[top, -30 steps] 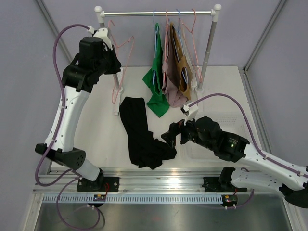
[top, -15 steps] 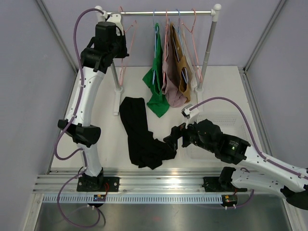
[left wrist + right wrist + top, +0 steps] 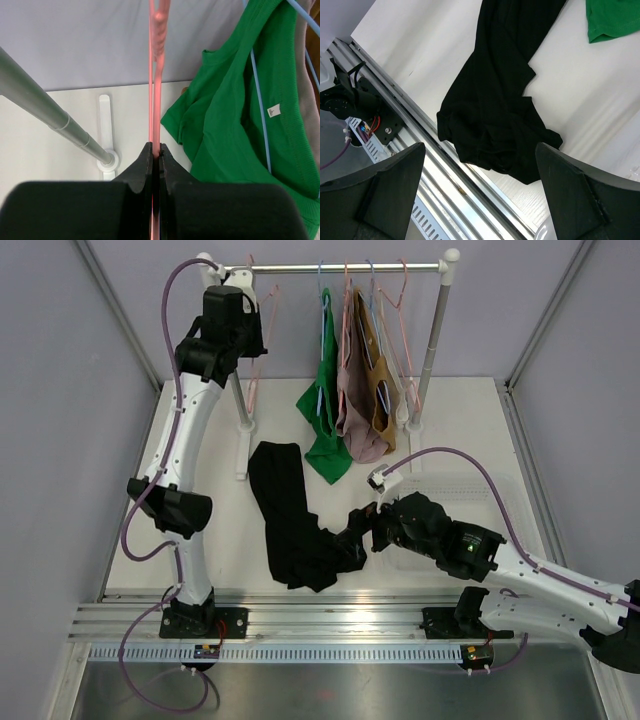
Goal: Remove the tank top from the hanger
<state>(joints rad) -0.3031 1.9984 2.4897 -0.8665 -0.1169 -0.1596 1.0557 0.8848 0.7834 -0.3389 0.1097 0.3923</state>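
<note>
Clamping the thin pink hanger at upper left by the silver clothes rail, the left gripper risks letting it twist in so narrow a hold and snag the hanging green shirt; the crumpled black tank top lies free on the white table at lower centre, the right gripper spread wide beside it

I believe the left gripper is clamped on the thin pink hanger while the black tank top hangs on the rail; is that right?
Not quite: the black tank top lies crumpled on the white table, not on the rail, as the top view shows. The left gripper is clamped on the thin pink hanger.
</note>
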